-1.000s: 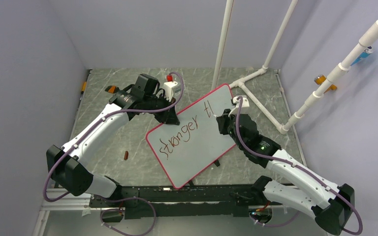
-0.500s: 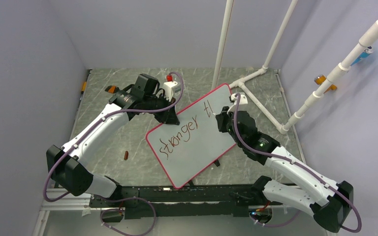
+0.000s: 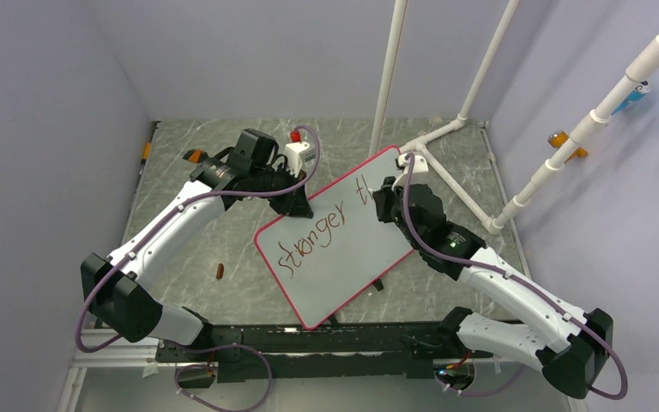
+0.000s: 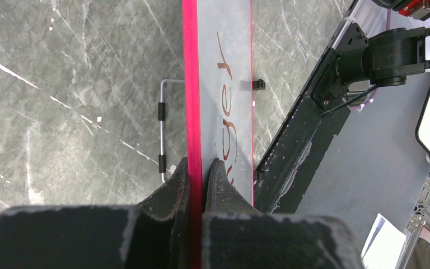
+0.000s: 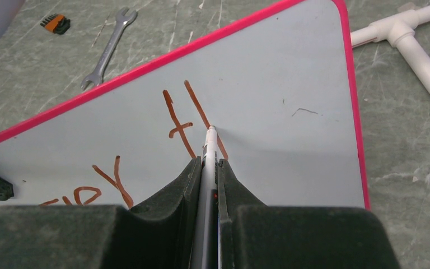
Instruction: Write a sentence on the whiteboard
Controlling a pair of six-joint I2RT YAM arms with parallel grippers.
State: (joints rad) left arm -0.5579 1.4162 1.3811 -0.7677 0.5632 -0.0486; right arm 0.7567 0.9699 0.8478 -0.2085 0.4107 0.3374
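While my left gripper [image 4: 199, 166] clamps the rim of the whiteboard [image 3: 353, 268] on the table [image 3: 184, 257] and my right gripper [image 5: 207, 163] pinches the marker [image 5: 208, 143] against it, I log the sentence [image 3: 311, 240]: "stronger" written, second word barely begun.

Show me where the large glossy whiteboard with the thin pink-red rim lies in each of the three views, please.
Top external: the whiteboard lies at the centre, turned cornerwise between the two arms.
Left wrist: the whiteboard is edge-on, a narrow strip up the middle, its rim pinched by the left gripper.
Right wrist: the whiteboard fills the upper half, ahead of the right gripper holding a thin white marker.
Shared landmark: the dark-red handwriting.
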